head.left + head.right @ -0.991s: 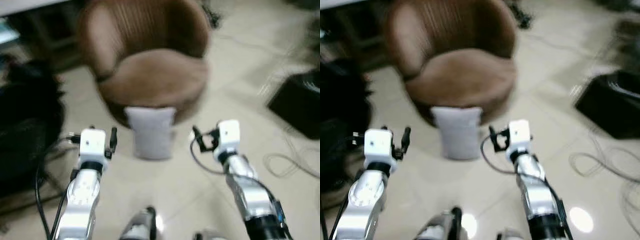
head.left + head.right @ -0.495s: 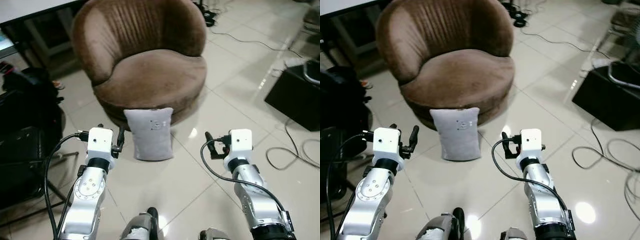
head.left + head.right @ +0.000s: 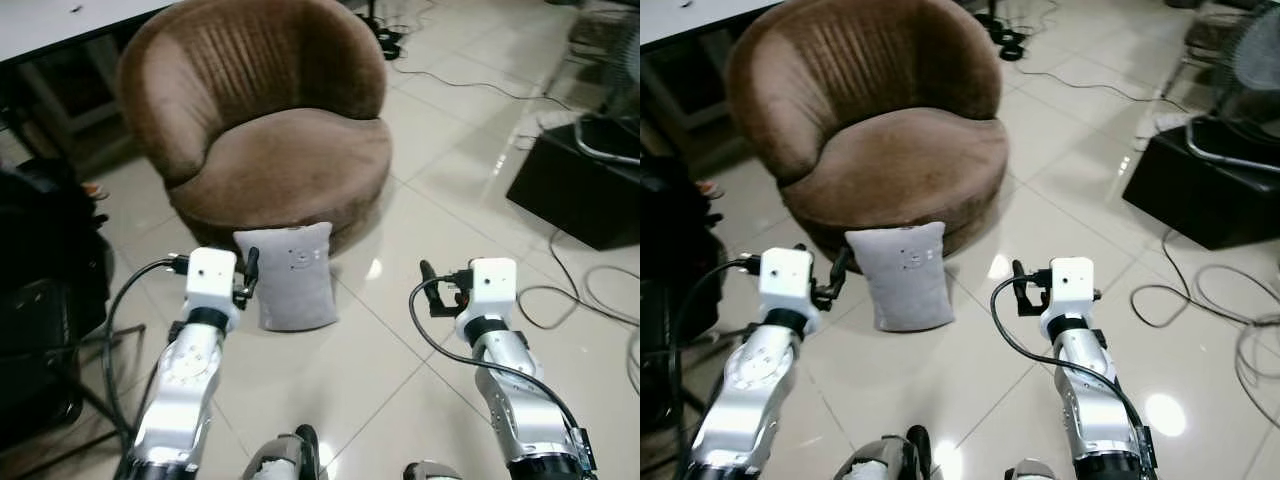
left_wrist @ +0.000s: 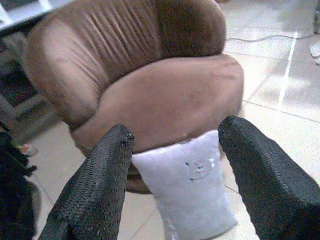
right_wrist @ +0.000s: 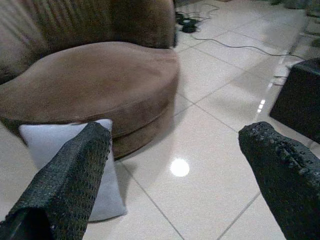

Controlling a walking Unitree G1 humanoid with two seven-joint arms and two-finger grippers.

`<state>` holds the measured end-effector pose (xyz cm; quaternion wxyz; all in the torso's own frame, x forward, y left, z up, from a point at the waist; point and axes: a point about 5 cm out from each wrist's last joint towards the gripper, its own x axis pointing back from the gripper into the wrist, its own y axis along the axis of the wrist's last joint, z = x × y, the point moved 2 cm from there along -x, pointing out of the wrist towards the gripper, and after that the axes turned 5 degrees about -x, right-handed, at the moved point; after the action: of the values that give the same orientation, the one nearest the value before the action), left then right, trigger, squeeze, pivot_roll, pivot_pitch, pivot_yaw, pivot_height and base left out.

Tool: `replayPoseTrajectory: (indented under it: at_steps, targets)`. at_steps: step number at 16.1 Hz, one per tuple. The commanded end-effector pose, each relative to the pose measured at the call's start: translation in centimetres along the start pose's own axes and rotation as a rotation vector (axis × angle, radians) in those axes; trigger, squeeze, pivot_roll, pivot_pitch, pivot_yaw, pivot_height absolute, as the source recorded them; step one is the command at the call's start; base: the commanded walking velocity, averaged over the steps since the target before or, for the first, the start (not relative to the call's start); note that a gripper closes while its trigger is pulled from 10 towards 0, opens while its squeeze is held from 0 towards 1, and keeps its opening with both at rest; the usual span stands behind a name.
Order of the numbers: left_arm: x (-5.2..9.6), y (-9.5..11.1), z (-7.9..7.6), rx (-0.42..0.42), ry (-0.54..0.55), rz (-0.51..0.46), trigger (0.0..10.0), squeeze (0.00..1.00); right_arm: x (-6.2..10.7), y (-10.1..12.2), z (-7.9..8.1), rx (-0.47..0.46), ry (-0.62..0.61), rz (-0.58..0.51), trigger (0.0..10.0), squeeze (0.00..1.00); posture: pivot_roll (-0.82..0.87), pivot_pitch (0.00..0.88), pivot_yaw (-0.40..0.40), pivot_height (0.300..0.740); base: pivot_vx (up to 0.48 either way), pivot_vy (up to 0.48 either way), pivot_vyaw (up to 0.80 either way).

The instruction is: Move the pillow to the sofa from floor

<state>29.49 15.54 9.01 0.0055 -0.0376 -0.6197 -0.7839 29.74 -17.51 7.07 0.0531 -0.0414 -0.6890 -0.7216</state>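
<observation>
Pillow — small grey fabric cushion propped upright against the round brown velvet sofa chair — likely light, soft, squashy. Pinch the side edges: left gripper and right gripper both spread apart, empty.

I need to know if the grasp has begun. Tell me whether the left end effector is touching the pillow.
Apart. In the left wrist view the left end effector is open, and the pillow stands beyond its fingers, leaning on the sofa.

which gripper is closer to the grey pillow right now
Left. The left gripper is still short of the grey pillow, in the air in front of it, fingers open. The right gripper hangs open farther off on the pillow's other side, over bare floor tiles.
</observation>
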Motion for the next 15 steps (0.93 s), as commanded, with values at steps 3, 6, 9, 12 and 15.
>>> replayPoseTrajectory:
  at_steps: [3,6,9,12,15]
  targets:
    - [-0.6,-0.6,0.6,0.001,0.033,0.035,10.0,0.00,0.0,0.4,-0.6,-0.014,-0.023,-0.003,10.0,0.00,-0.09,0.131,0.115,0.740,0.000,0.000,0.00]
    - [-1.0,-0.1,0.7,-0.011,0.035,0.006,10.0,0.00,-0.1,0.6,-0.7,-0.016,-0.024,-0.004,10.0,0.00,-0.09,0.130,0.116,0.740,0.000,0.000,0.00]
    - [-1.1,0.4,0.7,-0.007,0.035,-0.014,10.0,0.00,-0.1,0.5,-0.3,-0.022,-0.012,-0.002,10.0,0.00,-0.08,0.135,0.112,0.740,0.000,0.000,0.00]
    - [-1.1,0.5,0.8,-0.001,0.034,-0.023,10.0,0.00,-0.3,0.6,-0.2,-0.025,-0.008,-0.005,10.0,0.00,-0.08,0.134,0.105,0.740,0.089,0.000,0.00]
    - [-0.9,0.4,0.8,0.006,0.039,-0.023,10.0,0.00,-0.2,0.6,-0.3,-0.027,-0.006,-0.004,10.0,0.00,-0.07,0.140,0.100,0.740,0.280,0.000,0.00]
